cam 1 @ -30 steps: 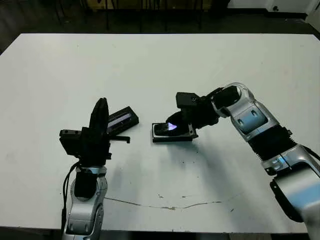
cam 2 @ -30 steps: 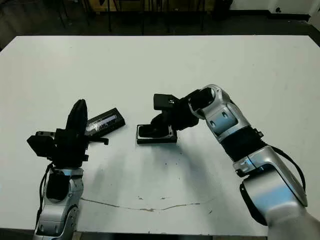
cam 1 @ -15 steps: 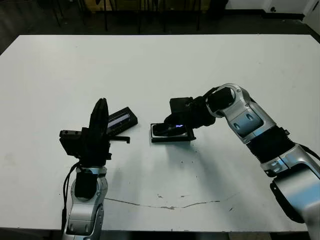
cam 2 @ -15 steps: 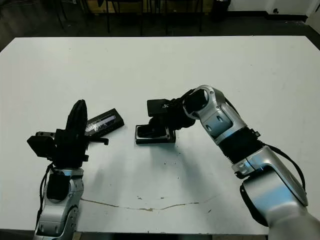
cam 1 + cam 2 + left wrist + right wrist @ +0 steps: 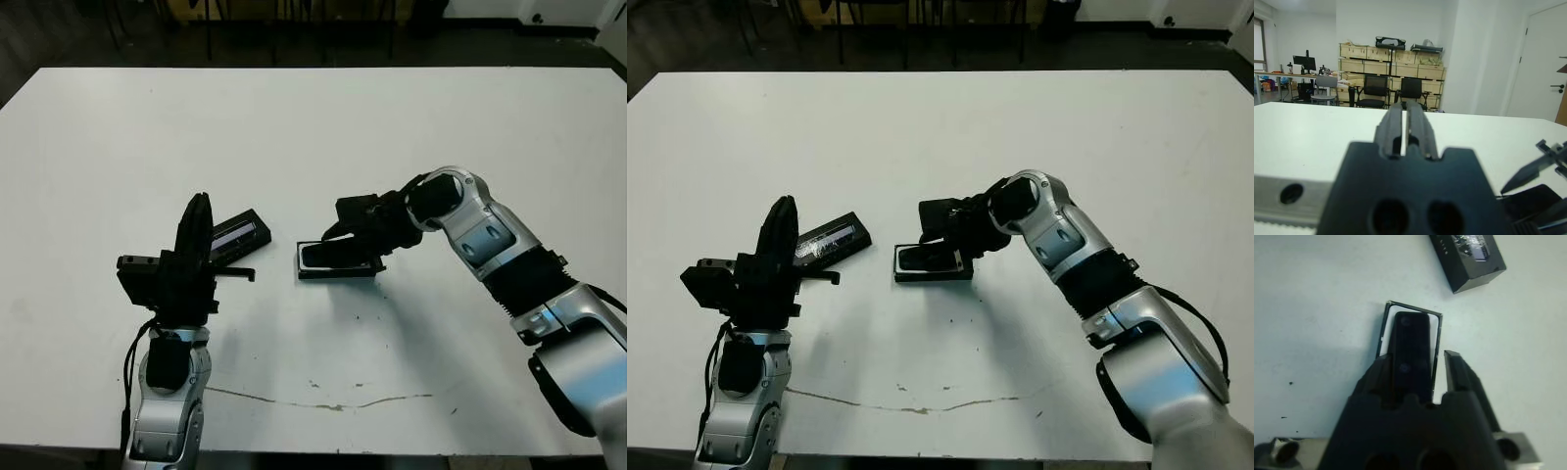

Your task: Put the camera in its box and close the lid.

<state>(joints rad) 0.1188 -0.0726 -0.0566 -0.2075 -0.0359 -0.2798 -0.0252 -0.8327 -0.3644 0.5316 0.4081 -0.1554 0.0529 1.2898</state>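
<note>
The right gripper (image 5: 1422, 374) hangs over the box (image 5: 1385, 328) with its fingers (image 5: 1462, 374) spread apart, gripping nothing; one finger stands on each side of the camera (image 5: 1410, 350). The camera lies flat inside the box's white lining, so the first half of the task looks done. The lid (image 5: 238, 234) is still off, lying on the table (image 5: 313, 127) near the box's left, between it and the left gripper (image 5: 1400, 122). Closing remains: the lid must be fetched and set on the box. The right arm (image 5: 490, 240) reaches in from the right, bent at the elbow, wrist pointing leftward and down at the box. The left arm (image 5: 167, 372) stands upright near the table's front edge, its fingers pressed together, pointing forward across the table, holding nothing.
</note>
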